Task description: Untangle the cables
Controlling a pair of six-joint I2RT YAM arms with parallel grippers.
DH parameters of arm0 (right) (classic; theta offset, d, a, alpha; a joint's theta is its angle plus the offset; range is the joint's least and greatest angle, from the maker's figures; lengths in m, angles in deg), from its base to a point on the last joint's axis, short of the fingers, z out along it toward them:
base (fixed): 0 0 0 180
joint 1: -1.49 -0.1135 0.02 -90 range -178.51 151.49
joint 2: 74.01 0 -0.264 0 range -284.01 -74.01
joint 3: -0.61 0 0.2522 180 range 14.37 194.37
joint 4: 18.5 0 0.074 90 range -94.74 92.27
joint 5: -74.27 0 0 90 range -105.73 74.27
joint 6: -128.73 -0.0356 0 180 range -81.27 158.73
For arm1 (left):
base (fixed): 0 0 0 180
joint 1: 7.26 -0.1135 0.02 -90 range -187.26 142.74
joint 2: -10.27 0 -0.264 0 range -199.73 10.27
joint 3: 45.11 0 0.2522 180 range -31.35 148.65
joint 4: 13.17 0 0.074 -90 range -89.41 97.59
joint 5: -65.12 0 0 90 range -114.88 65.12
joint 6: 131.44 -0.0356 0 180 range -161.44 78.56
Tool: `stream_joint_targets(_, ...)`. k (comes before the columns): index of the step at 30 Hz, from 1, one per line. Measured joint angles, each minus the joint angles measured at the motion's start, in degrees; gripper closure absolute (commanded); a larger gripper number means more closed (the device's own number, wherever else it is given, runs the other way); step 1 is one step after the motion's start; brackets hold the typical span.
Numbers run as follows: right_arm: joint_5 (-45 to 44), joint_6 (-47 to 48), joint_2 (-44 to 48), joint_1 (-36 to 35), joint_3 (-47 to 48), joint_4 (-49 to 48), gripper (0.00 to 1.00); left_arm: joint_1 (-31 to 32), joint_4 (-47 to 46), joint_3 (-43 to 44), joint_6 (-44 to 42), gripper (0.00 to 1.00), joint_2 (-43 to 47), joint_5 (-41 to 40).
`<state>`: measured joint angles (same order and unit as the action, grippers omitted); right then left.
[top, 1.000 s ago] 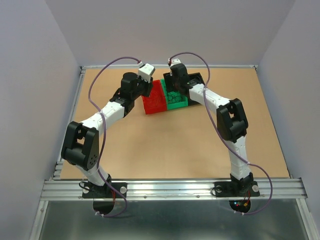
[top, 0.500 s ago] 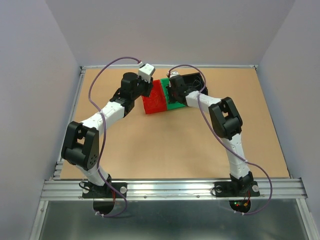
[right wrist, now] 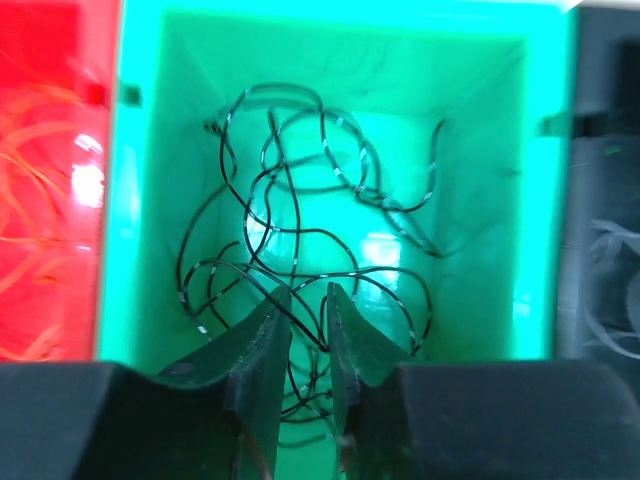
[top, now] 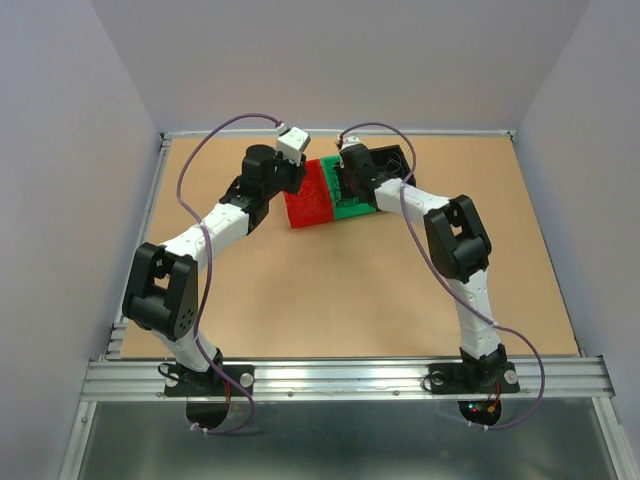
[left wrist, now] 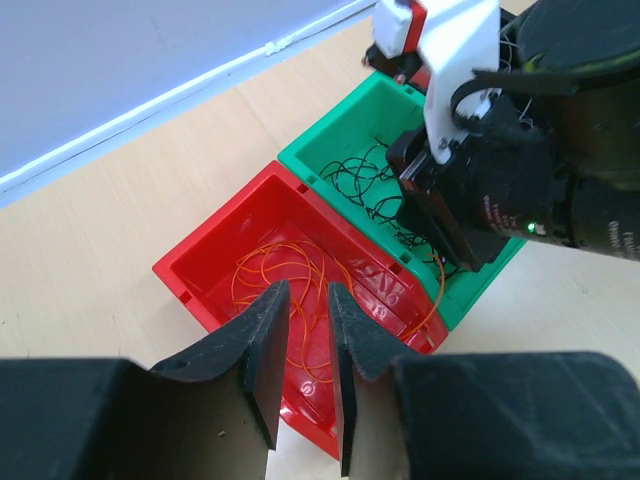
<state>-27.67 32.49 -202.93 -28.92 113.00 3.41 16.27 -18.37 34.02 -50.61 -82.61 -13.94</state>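
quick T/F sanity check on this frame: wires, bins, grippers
1. The orange wires lie in the red bin. True.
2. The black wires are also in the red bin. False: they lie in the green bin.
3. The right gripper is at the green bin, right over the black wires. True.
4. The left gripper is clamped shut on a wire. False: its jaws stand a little apart with nothing between them, above the red bin.
5. The green bin sits between the red bin and a black bin. True.
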Motion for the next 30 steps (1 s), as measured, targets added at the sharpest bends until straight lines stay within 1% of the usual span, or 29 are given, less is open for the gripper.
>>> stream_joint_targets(2, -0.59, -0.02, 1.68, 0.02, 0.0, 0.28, 0.66, 0.0, 0.0, 0.0, 0.02, 0.67, 0.0, 0.0)
stream_joint_targets(3, -0.79, 0.02, 2.34, 0.02, 0.0, 0.28, 0.6, 0.0, 0.0, 0.0, 0.0, 0.67, 0.0, 0.0)
stream_joint_targets(6, -1.42, 0.07, 4.48, 0.02, 0.0, 0.28, 0.55, 0.0, 0.0, 0.0, 0.0, 0.67, 0.0, 0.0)
stream_joint_targets(8, -1.79, 0.04, 5.7, 0.02, 0.0, 0.26, 0.48, 0.0, 0.0, 0.0, 0.0, 0.67, 0.0, 0.0)
stream_joint_targets(9, -1.86, 0.02, 6.08, 0.02, 0.0, 0.28, 0.42, 0.0, 0.0, 0.0, 0.0, 0.67, 0.0, 0.0)
stream_joint_targets(13, -2.34, 0.13, 6.99, 0.02, 0.0, 0.31, 0.36, 0.0, 0.0, 0.0, 0.0, 0.67, 0.0, 0.0)
stream_joint_targets(15, -2.45, 0.22, 7.3, 0.02, -0.11, 0.33, 0.27, 0.0, -0.02, 0.0, 0.0, 0.67, 0.0, -0.02)
stream_joint_targets(16, -2.43, 0.24, 7.43, 0.02, -0.24, 0.39, 0.2, 0.0, 0.0, 0.0, 0.0, 0.67, 0.0, -0.02)
stream_joint_targets(17, -2.27, 0.15, 7.76, 0.02, -0.68, 0.22, 0.18, 0.0, 0.0, 0.0, 0.0, 0.67, 0.0, -0.04)
stream_joint_targets(23, 1.31, 0.22, 11.39, 0.02, -4.5, 0.02, 0.16, 0.0, -0.02, -0.02, -0.02, 0.66, 0.13, -0.09)
stream_joint_targets(24, 2.25, 0.2, 12.22, 0.02, -5.18, -0.39, 0.19, -0.02, -0.02, -0.09, -0.02, 0.67, 0.17, -0.13)
stream_joint_targets(25, 2.84, 0.2, 12.81, 0.02, -5.73, -0.9, 0.19, -0.02, -0.02, -0.13, -0.02, 0.67, 0.28, -0.22)
stream_joint_targets(27, 5.64, -0.26, 14.64, 0.46, -7.58, -2.82, 0.23, -0.04, -0.04, -0.2, -0.02, 0.67, 0.52, -0.28)
stream_joint_targets(28, 6.8, -0.55, 15.21, 0.59, -8.15, -3.37, 0.26, -0.09, -0.04, -0.22, -0.02, 0.67, 0.72, -0.28)
stream_joint_targets(29, 8.61, -1.11, 15.96, 0.9, -8.92, -4.61, 0.32, -0.15, -0.04, -0.22, -0.02, 0.67, 0.85, -0.26)
stream_joint_targets(30, 10.58, -1.75, 16.33, 1.38, -9.25, -5.81, 0.33, -0.24, -0.04, -0.22, -0.02, 0.67, 1.05, -0.26)
